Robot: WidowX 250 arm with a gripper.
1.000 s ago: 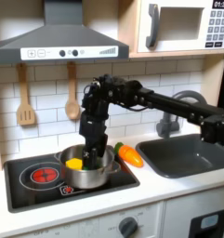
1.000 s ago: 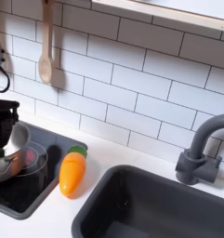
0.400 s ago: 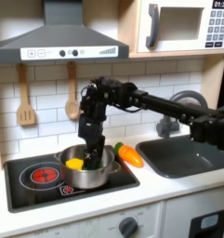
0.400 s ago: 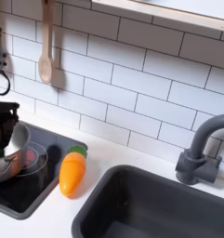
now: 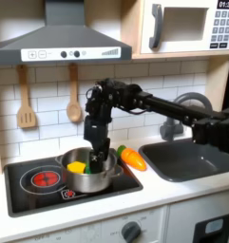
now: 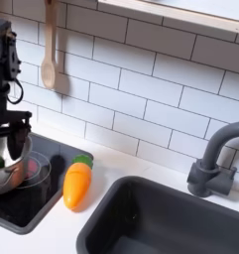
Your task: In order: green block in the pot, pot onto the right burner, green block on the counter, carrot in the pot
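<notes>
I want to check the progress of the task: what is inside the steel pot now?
In the first exterior view the pot holds a yellow chunk and something green below the gripper. The gripper covers part of the inside.

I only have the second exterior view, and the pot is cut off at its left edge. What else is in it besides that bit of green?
Observer: In the first exterior view, a yellow chunk lies in the pot, to the left of the green block.
Operator: Is anything sitting on the other burner?
Observer: No. The left burner shows its red rings bare, just beside the pot on the first exterior view's left.
</notes>
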